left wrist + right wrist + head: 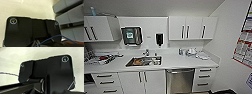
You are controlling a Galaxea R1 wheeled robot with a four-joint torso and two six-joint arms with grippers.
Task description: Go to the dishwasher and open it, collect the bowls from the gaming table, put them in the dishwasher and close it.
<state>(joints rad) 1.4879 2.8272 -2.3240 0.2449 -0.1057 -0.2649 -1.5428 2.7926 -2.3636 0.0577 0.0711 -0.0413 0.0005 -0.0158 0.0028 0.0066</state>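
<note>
The dishwasher [180, 80] stands shut under the white counter, right of the sink cabinet. Its front is brushed steel with a horizontal bar handle [180, 71] near its top edge. It sits a little right of centre in the head view, close ahead of me. The bowls and the gaming table are out of view. In both wrist views the robot's dark plate hides the fingers.
A steel sink [144, 61] with items in it is set in the counter [184, 62]. White drawers [205, 79] flank the dishwasher on the right, cabinet doors [142, 81] on the left. Clutter lies on the counter's left end [101, 59]. A side wall with posters [244, 47] closes in on the right.
</note>
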